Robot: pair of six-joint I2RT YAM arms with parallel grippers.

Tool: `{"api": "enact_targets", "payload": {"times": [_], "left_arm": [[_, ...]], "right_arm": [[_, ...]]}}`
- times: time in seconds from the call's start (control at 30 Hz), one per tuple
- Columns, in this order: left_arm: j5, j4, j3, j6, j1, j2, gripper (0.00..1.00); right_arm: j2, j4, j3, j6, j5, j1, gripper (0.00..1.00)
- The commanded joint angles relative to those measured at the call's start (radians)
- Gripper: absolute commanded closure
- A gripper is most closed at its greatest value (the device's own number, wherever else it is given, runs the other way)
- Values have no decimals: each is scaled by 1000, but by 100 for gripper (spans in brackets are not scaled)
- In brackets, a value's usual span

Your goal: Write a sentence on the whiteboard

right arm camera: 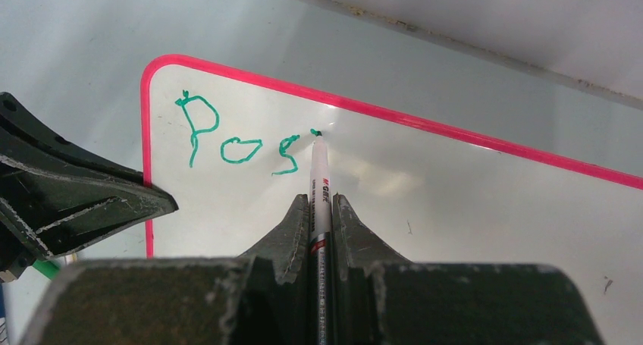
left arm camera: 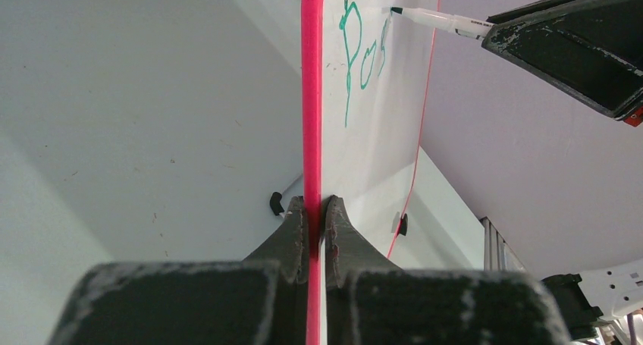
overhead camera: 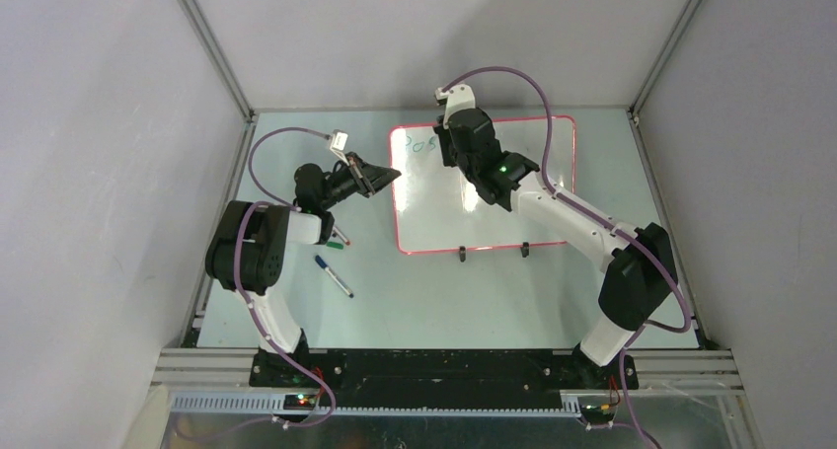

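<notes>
The whiteboard (overhead camera: 434, 217) lies toward the far edge of the table (overhead camera: 444, 301), a bit right of centre, with its two little black feet on the near side. The sentence (right arm camera: 241, 149) is just "Pos" in green so far, tucked into the board's far left corner, so most of the job is left.

The left gripper (left arm camera: 314, 205) is pinched tight on the board's red-pink left rim, one finger above and one below. Looks like it's only there to keep the glossy board from skating around while the other arm pushes on it.

The right gripper (right arm camera: 320, 202) is clamped on a thin white marker (right arm camera: 320, 178), held low on the barrel so the tip pokes well out in front. The tip sits on the board just right of the "s", up high with a tiny green dot beside it, so probably the start of the "i".

Three spare pens, one dark-capped (overhead camera: 334, 276), one green and one with a red end, lie near the table's left edge beside the left arm, well clear of the board.
</notes>
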Motion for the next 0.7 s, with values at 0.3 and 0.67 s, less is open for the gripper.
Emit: {"api": "enact_targets", "payload": {"times": [0.3,0.67], "left_arm": [[-35,-41,13,94,-20,-23,99],[-43,-50,5,109,-21,-37,99]], "right_arm": [[-14,10,26,-4,10,6,100],[-168,63,-44,-23,18,50,100]]}}
